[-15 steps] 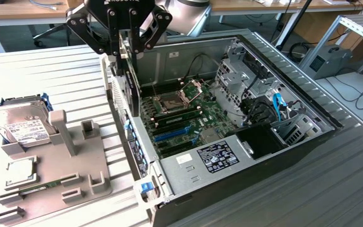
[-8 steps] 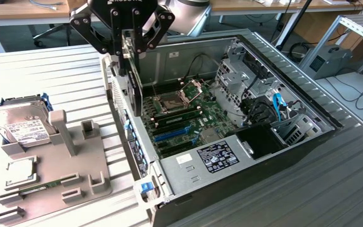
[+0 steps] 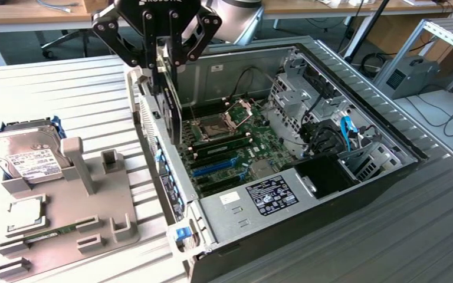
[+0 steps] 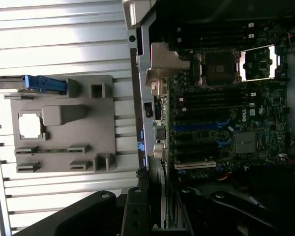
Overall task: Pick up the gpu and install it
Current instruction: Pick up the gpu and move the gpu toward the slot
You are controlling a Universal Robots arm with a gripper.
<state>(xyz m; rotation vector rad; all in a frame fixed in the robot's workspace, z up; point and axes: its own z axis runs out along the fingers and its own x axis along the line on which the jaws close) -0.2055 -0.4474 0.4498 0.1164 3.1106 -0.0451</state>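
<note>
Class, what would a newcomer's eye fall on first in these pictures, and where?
First, the black gripper at the exterior view's top, holding a thin flat black gpu card upright above the wall of the open black computer case. Then the green motherboard inside that case, and the grey holder tray at the exterior view's left, bearing a silver hard drive.

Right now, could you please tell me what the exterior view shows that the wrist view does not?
Exterior view: the gpu hanging upright in the shut gripper above the case edge, the hard drive with its labelled face, the power supply and blue cables. Wrist view: a straight-down look at the motherboard, with its white slot. Shared: the grey parts tray beside the case, the CPU socket and the blue slots.
</note>
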